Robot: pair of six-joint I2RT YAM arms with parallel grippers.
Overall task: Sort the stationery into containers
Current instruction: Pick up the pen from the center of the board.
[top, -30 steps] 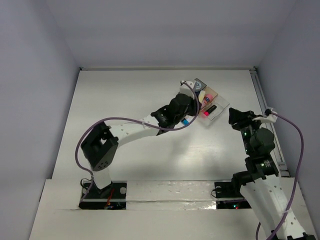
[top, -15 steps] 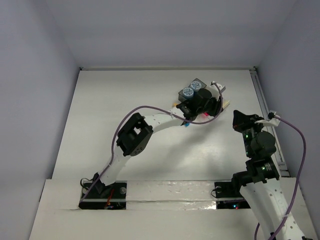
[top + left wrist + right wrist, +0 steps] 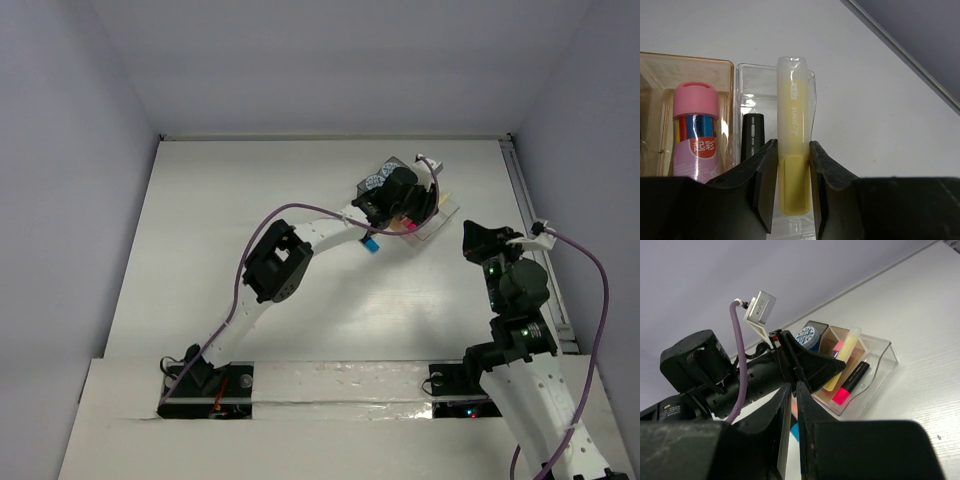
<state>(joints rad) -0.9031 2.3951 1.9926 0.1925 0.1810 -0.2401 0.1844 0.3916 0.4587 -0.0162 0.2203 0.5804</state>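
Yellow marker [image 3: 792,120], smooth translucent barrel with a rounded cap, is pinched at its lower end in my left pincer [image 3: 792,150], over the clear plastic tray [image 3: 757,67]. A glossy black marker [image 3: 752,135] lies in that tray at 9 o'clock. The amber tray [image 3: 670,56], further toward 9, holds the pink-capped stick [image 3: 695,135]. My right pincer [image 3: 792,390] has its fingers nearly together and empty.

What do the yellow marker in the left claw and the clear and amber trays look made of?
Yellow marker: likely plastic, frosted translucent cap showing the barrel inside. Clear tray: glossy transparent plastic; the table shows through. Amber tray: translucent tinted plastic, probably, with shiny rims.
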